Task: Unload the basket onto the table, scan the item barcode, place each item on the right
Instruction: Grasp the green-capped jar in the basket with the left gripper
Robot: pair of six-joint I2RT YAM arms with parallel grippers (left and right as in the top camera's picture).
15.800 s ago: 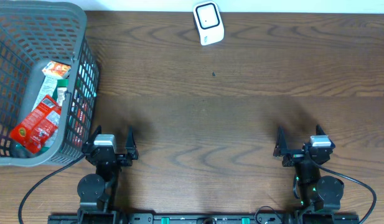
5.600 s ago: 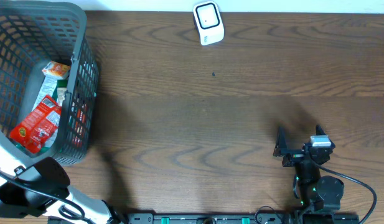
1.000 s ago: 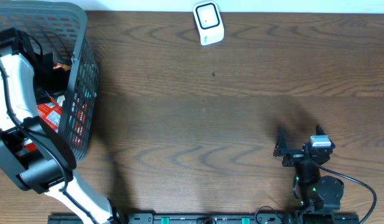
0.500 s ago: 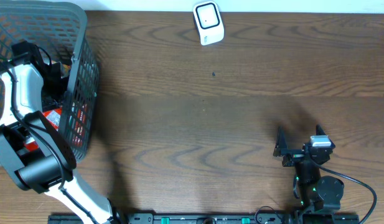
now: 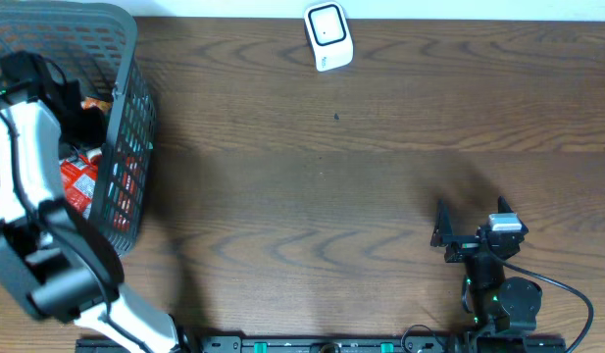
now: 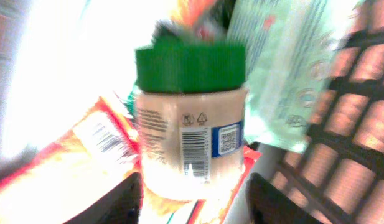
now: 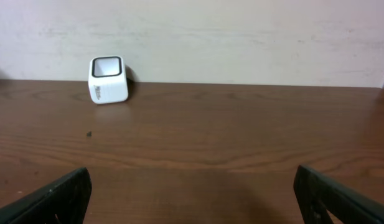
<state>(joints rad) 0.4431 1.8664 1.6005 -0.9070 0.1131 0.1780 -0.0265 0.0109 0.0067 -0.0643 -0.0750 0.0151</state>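
Inside the grey plastic mesh basket [image 5: 126,69] is a pale plastic jar with a green screw lid [image 6: 190,124], its barcode label facing the wrist camera. The left fingers [image 6: 120,202] stand one on each side of the jar's base, half closed and just beside it; I cannot tell if they press it. A red foil packet [image 6: 86,149] and a pale green packet [image 6: 285,68] lie against the jar. Well away from the basket, the right fingers [image 7: 61,193] are spread wide above the brown wooden counter [image 5: 380,167], holding nothing

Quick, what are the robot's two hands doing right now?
Left hand: around the green-lidded jar; whether it grips it cannot be told.
Right hand: open, holding nothing.
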